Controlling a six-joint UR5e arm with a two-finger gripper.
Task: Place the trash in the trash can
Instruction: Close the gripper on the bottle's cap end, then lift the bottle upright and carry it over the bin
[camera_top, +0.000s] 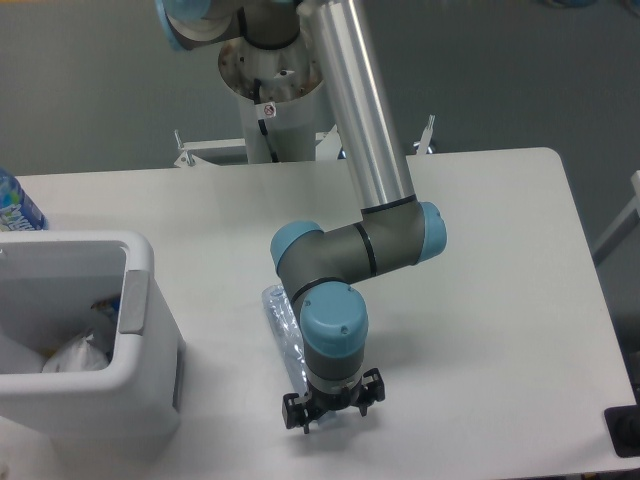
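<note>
The crushed clear plastic bottle (281, 328) lies on the white table, running from the middle toward the front edge. Its near end shows between my gripper's fingers. My gripper (333, 405) points straight down over that near end, low at the table. Its black fingers (294, 412) stand spread wide on either side, so it looks open; I cannot tell whether they touch the bottle. The crumpled white napkin (76, 354) lies inside the trash can (136, 300), a white rectangular bin with a grey flap on its rim, at the left.
An uncrushed bottle with a blue-green label (14, 204) stands behind the bin at the far left edge. The arm's base (268, 80) stands behind the table's back edge. The table's front edge is just below the gripper.
</note>
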